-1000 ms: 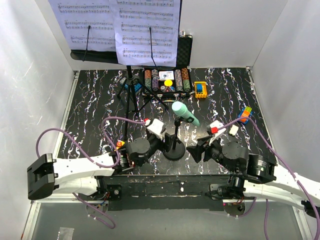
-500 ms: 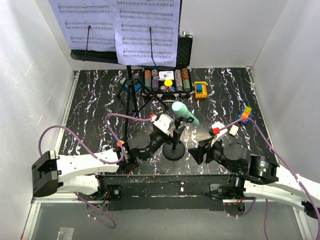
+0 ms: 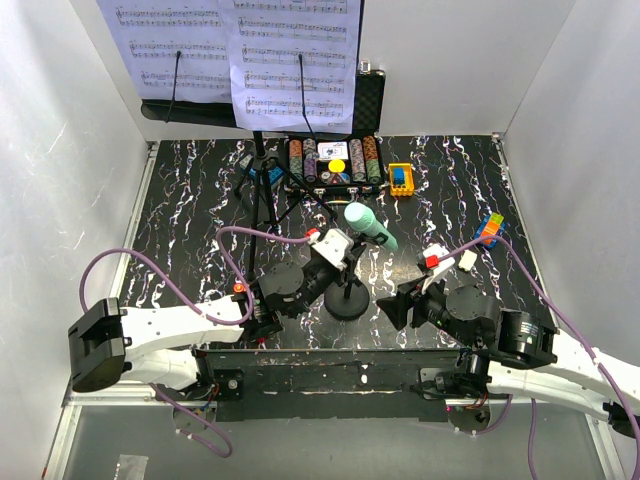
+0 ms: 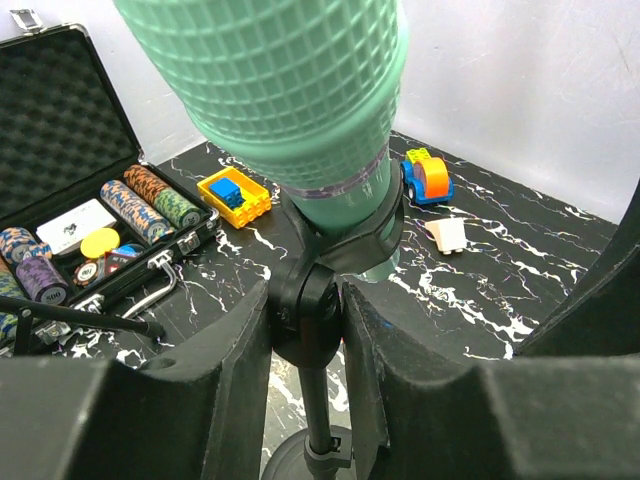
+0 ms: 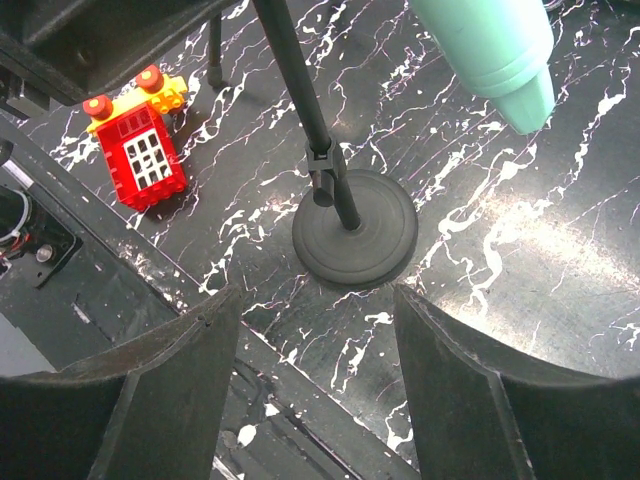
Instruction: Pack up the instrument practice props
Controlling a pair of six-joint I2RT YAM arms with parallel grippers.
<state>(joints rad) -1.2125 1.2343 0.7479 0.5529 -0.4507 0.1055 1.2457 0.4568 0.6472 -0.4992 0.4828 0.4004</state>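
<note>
The mint-green microphone [image 3: 370,226] [image 4: 290,90] rests tilted in the clip of the small black mic stand [image 3: 348,300] [image 5: 355,240] near the table's front middle. My left gripper [image 3: 344,262] [image 4: 305,330] is shut on the stand's black joint just under the microphone, with both jaws touching it. To the right of the base, my right gripper [image 3: 392,305] [image 5: 315,370] hangs open over bare table and holds nothing. The tall black music stand [image 3: 262,190] stands at the back left, with white sheet-music pages [image 3: 295,60] on its desk.
An open black case of poker chips [image 3: 335,160] lies at the back centre, with a yellow block [image 3: 401,178] to its right. A colourful toy [image 3: 489,228] and a white block [image 3: 467,260] lie to the right. A red-and-yellow toy [image 5: 140,150] sits near the left arm.
My left gripper moved right and forward to the mic stand and its jaws closed onto the joint under the microphone. The right arm barely moved.
</note>
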